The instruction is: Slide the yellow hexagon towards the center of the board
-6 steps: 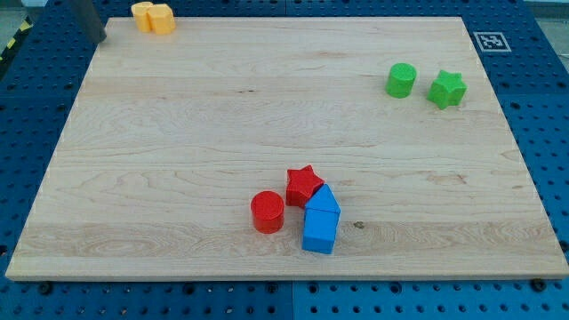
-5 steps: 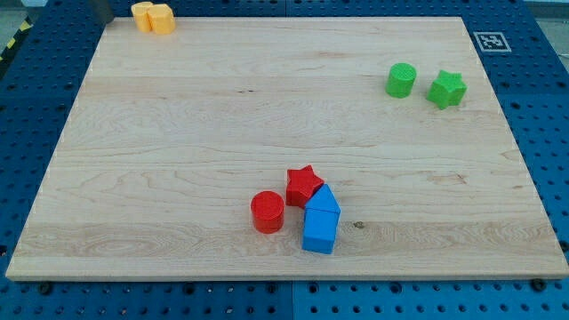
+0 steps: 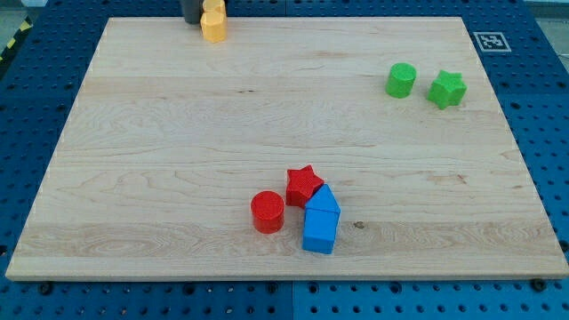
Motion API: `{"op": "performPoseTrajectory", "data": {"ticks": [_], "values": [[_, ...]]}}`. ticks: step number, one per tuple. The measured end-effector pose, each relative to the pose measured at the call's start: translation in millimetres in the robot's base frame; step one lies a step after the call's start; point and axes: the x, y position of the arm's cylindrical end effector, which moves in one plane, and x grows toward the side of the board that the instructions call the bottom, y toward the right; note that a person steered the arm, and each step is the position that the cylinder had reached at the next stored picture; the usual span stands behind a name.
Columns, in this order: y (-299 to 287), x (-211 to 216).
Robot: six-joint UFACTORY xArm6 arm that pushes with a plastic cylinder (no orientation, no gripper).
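Yellow blocks (image 3: 213,22) sit pressed together at the board's top edge, left of centre; I cannot tell which one is the hexagon. My tip (image 3: 192,20) is a dark rod end at the view's top, touching the yellow blocks' left side. The wooden board (image 3: 267,116) fills most of the view.
A green cylinder (image 3: 401,80) and a green star (image 3: 447,89) stand at the upper right. A red cylinder (image 3: 267,212), a red star (image 3: 303,185) and two blue blocks (image 3: 321,222) cluster at the lower middle. A marker tag (image 3: 490,41) sits at the top right corner.
My tip has moved right along the top edge from the top left corner. The yellow blocks have been pushed right from near the corner and now stand closer to the top middle.
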Motion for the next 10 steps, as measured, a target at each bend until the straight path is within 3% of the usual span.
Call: {"op": "performPoseTrajectory", "data": {"ticks": [7, 8, 10], "values": [[45, 55], [47, 70], [51, 143]]}}
